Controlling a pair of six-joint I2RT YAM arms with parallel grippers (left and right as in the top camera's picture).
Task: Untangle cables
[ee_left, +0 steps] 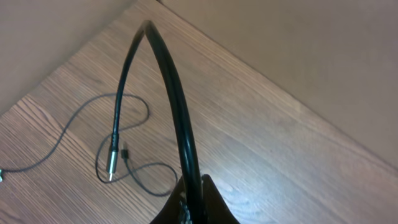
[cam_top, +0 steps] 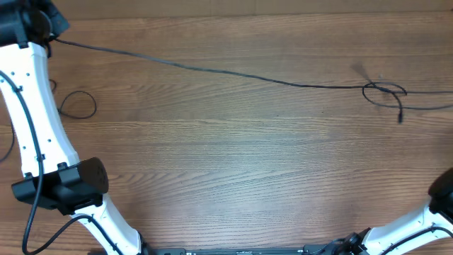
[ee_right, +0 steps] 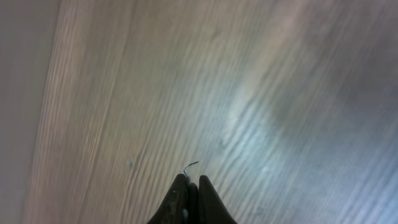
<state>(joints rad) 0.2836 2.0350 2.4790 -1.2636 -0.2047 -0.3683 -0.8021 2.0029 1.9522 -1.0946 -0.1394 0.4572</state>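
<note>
Overhead: a thin black long cord crosses the wooden table. It starts at my left gripper, far left of the knot, runs into that small knot and carries on past it to the right edge. A separate small loop lies far left of the knot, below the left gripper. Only part of the right arm shows, below the knot.

Left wrist: the jaws are clamped on the cord, which arches up and droops to a metal-tipped plug hanging over a loose strand.

Right wrist: the right gripper is closed. A faint wisp at its tips is too blurred to name, and the knot is out of this view.

I judge the cord light, limp and slippery. The best hold is just beside the knot, on one strand of its loop.
</note>
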